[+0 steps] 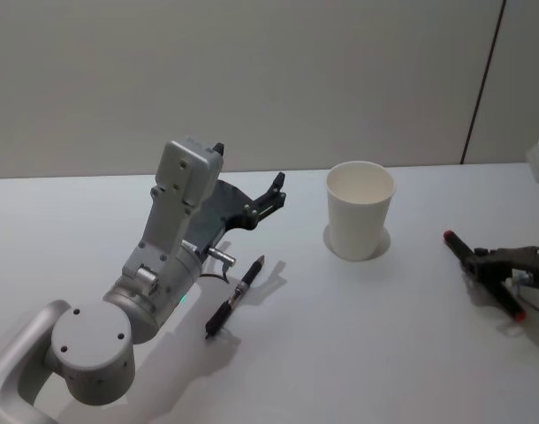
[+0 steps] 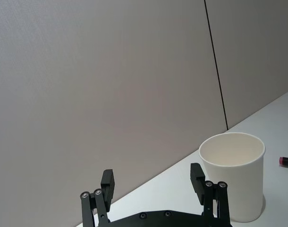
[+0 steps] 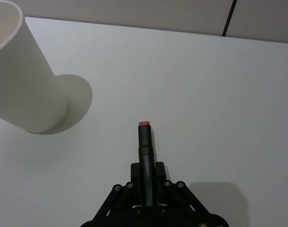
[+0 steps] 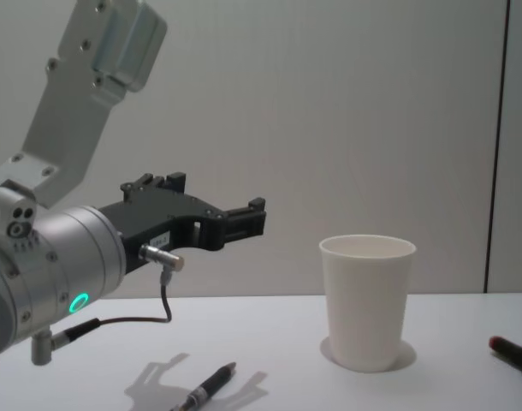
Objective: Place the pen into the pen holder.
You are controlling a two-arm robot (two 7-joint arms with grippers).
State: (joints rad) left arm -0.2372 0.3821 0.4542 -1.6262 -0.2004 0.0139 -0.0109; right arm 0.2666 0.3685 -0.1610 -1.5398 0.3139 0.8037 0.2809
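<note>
The left gripper [image 2: 152, 176] is hovering above the table [image 1: 358, 353] on the left, its jaws standing wide apart around nothing. Just below it a black pen [image 1: 237, 296] is lying flat on the table, its tip pointing toward 1 o'clock. The pen holder [image 1: 360, 212] is standing upright at 2 o'clock from that pen, well apart. At 4 o'clock from the pen holder, the right gripper [image 3: 147, 169] is clamping a red-tipped pen [image 3: 145, 142], whose red end is pointing toward 10 o'clock.
</note>
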